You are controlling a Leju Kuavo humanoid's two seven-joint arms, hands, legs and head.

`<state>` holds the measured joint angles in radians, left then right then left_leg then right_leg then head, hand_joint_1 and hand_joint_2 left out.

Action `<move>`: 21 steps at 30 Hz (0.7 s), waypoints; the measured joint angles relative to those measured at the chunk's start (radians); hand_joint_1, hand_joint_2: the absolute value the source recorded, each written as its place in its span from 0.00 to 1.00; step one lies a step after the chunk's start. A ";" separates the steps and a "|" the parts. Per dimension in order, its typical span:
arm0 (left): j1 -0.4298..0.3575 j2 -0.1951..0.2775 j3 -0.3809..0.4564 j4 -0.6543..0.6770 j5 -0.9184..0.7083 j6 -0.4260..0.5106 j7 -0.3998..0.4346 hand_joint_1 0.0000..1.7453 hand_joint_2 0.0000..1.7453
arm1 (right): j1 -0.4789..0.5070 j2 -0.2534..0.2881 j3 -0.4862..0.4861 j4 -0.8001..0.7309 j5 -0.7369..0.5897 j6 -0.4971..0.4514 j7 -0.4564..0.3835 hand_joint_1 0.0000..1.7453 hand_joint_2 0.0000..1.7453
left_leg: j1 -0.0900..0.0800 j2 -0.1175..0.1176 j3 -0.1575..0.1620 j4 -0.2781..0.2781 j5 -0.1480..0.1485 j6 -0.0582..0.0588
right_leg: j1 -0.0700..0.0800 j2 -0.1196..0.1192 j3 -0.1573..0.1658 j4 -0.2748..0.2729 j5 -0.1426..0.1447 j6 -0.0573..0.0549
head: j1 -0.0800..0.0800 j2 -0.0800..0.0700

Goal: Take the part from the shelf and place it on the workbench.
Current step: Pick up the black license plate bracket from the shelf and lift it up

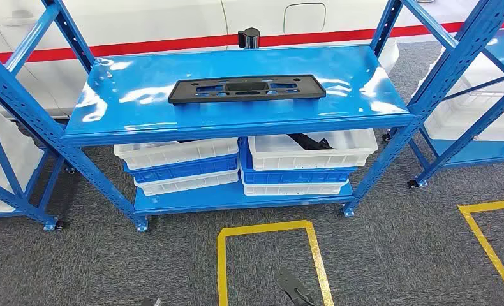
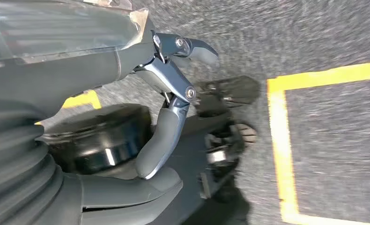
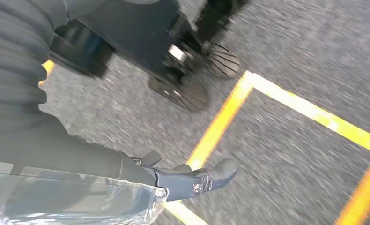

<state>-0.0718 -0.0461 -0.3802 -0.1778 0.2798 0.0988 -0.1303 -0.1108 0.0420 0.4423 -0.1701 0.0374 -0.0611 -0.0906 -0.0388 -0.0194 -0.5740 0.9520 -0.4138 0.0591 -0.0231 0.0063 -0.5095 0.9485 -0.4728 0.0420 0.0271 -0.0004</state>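
Observation:
A long flat black plastic part with several cut-outs lies across the middle of the blue shelf's top board, straight ahead in the head view. Both arms hang at my sides, well short of the shelf. In the left wrist view, my left hand hangs over grey carpet with its fingers spread and nothing in it. Over the carpet and a yellow tape line, my right hand has its fingers stretched out and holds nothing.
White and blue bins are stacked on the lower board. More blue racks stand at the left and the right. A yellow tape square marks the carpet before the shelf. A black cylinder stands behind the top board.

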 joint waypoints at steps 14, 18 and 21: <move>-0.036 0.030 -0.114 0.000 0.334 0.142 -0.169 0.00 1.00 | -0.097 -0.020 -0.118 -0.109 0.089 -0.088 -0.180 0.00 1.00 | 0.000 0.000 0.000 0.000 0.001 0.000 | 0.000 0.000 0.000 0.000 0.000 0.000 | 0.000 0.000; -0.042 0.035 -0.147 0.000 0.409 0.179 -0.199 0.00 1.00 | -0.116 -0.030 -0.150 -0.167 0.115 -0.106 -0.226 0.00 1.00 | 0.000 0.000 0.000 0.001 0.001 0.001 | 0.000 0.000 0.000 0.000 0.000 0.000 | 0.000 0.000; -0.048 0.036 -0.176 0.000 0.471 0.209 -0.223 0.00 1.00 | -0.125 -0.041 -0.178 -0.233 0.136 -0.117 -0.261 0.00 1.00 | 0.000 0.000 0.000 0.001 0.001 0.001 | 0.000 0.000 0.000 0.000 0.000 0.000 | 0.000 0.000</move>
<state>-0.1194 -0.0098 -0.5560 -0.1774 0.7511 0.3082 -0.3534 -0.2362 0.0006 0.2638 -0.4027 0.1738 -0.1776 -0.3519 -0.0389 -0.0194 -0.5741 0.9526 -0.4129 0.0599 -0.0231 0.0062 -0.5091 0.9487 -0.4726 0.0423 0.0271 -0.0004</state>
